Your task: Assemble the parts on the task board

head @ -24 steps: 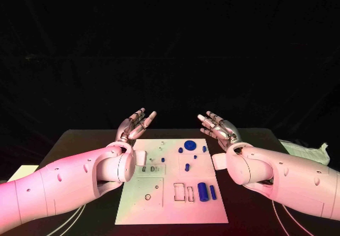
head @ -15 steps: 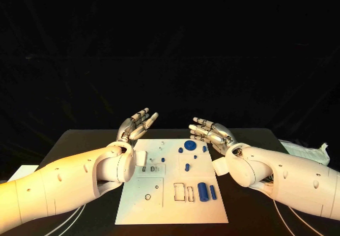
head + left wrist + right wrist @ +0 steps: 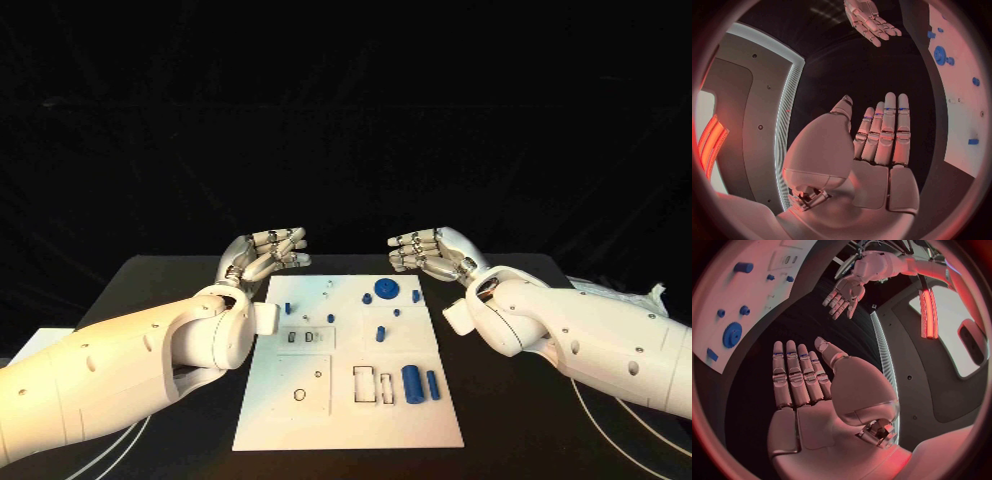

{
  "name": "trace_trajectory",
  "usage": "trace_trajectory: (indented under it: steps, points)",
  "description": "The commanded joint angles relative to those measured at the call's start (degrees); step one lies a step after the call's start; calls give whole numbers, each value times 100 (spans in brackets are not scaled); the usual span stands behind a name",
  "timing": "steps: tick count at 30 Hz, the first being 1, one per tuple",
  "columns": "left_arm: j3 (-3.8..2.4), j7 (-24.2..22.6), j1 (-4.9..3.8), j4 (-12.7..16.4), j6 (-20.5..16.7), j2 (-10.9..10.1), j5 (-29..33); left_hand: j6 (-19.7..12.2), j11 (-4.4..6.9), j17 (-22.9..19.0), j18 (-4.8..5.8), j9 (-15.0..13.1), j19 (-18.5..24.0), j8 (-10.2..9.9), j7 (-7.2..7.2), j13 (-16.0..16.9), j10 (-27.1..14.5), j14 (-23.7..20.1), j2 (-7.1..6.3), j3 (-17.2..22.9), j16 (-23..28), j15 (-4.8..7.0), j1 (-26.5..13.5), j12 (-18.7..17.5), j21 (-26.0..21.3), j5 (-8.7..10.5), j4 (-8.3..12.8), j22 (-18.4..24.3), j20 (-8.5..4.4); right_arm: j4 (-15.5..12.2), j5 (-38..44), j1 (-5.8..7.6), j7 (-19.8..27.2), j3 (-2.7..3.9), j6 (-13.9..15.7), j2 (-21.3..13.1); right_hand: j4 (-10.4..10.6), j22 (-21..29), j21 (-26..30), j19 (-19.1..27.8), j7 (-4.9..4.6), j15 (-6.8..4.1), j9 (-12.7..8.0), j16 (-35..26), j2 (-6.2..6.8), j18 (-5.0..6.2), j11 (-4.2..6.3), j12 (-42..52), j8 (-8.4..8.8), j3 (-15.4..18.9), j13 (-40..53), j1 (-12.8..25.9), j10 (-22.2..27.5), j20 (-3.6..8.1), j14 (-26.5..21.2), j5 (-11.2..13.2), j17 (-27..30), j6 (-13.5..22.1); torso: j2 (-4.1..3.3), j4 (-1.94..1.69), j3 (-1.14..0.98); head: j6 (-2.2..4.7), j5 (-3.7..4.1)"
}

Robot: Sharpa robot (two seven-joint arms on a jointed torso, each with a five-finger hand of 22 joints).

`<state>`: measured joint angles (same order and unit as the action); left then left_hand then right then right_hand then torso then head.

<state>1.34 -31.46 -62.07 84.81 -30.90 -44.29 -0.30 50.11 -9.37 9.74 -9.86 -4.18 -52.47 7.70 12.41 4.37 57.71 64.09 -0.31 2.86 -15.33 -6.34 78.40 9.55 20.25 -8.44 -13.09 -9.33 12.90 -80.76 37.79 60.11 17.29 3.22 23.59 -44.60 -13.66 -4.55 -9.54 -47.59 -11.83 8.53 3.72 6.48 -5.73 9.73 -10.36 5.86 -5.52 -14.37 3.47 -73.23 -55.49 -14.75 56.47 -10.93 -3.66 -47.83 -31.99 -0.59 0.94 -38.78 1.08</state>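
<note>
The task board [image 3: 346, 365] lies centre frame on the black surface [image 3: 159, 285], long axis running away from the robot. Left hand [image 3: 264, 254] and right hand [image 3: 430, 252] hover past its far corners, fingers apart, empty.

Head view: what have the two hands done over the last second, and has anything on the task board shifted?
Both hands have tipped forward: the left hand and right hand, earlier with fingers pointing up, now hang tilted at about the same height over the far edge of the task board. Neither has taken hold of anything. The blue parts, such as the round disc and the cylinder, lie where they were.
</note>
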Motion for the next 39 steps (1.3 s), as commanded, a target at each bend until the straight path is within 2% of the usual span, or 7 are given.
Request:
trace_trajectory:
  steps: [1, 6, 14, 18, 28, 33, 39]
  points:
    - [-6, 93, -13, 260, 376, -111, 42, 119, 36, 78, -72, 11, -113, -30, -17, 0, 156, 134, 60, -69, -3, 42, 5, -21, 25, 13, -13, 5, -46, 92, 1693, 73, -350, 15, -33, 59, -249, -26, -261, -803, 40, -272, 19, 65, 437, 93, 212, -126, -29, -434, 17, -1, -923, 242, 1059, -260, -57, -850, -129, -13, 43, 43, 19]
    - [-15, 201, -27, 634, 515, -286, 241, 187, 33, 123, -67, 19, -134, -48, -16, -18, 191, 147, 58, -107, 53, 42, 3, -83, 6, 14, 0, 25, -55, 235, 2878, 208, -583, 39, -167, 183, -227, -136, -554, -1281, 114, -442, 30, 166, 512, 87, 319, -173, -6, -415, 31, -13, -1191, 453, 1527, -183, -174, -1024, -263, -31, 68, 84, 35]
    - [-50, 278, -99, 1069, 641, -469, 318, 156, -37, 208, -55, 44, -115, -182, 68, -55, 112, 104, 65, -198, 222, -11, -9, -287, -75, 24, 38, 89, -22, 445, 4975, 495, -1190, 52, -597, 448, -150, -695, -1662, -2415, 304, -905, 37, 981, 586, 69, 575, -227, 30, -157, 24, -166, -1587, 1017, 2989, -50, -801, -1342, -498, -103, 114, 196, 127]
    - [-64, 283, -178, 1165, 647, -513, 325, 155, -42, 216, -55, 43, -108, -195, 72, -56, 107, 94, 67, -209, 243, -17, -10, -305, -85, 28, 43, 97, -17, 498, 5660, 611, -1561, 53, -896, 553, -55, -827, -1900, -2500, 336, -934, 27, 1365, 632, 60, 597, -243, 101, -143, 13, -66, -1491, 1061, 3022, 48, -1110, -1367, -616, -149, 139, 229, 170]
    - [-71, 307, -264, 1310, 648, -595, 329, 160, -49, 228, -54, 42, -97, -211, 78, -55, 106, 77, 74, -224, 278, -26, -8, -330, -103, 29, 53, 110, -9, 742, 6434, 795, -2001, 54, -1450, 829, 188, -1300, -2700, -2612, 411, -916, 25, 3334, 826, 58, 604, -234, 182, -401, 15, 74, -1250, 1097, 2999, 133, -2572, -1337, -775, -173, 134, 273, 203]
    - [-72, 325, -283, 1378, 658, -615, 329, 160, -51, 233, -55, 42, -94, -217, 81, -55, 104, 73, 76, -228, 288, -28, -5, -339, -108, 29, 57, 115, -6, 844, 6629, 847, -2088, 53, -1698, 931, 331, -1573, -3135, -2593, 426, -912, 29, 4752, 968, 61, 594, -231, 180, -520, 18, 95, -1144, 1073, 2994, 215, -4013, -1281, -832, -224, 130, 259, 243]
    - [-72, 334, -290, 1425, 665, -651, 329, 160, -53, 236, -55, 42, -92, -221, 83, -55, 102, 70, 78, -231, 296, -30, -4, -345, -112, 29, 59, 117, -5, 948, 6766, 863, -2115, 51, -1882, 1014, 457, -1893, -3551, -2526, 439, -895, 34, 5461, 1041, 52, 586, -232, 179, -641, 19, 59, -1110, 1048, 2985, 231, -4746, -1267, -883, -263, 118, 263, 249]
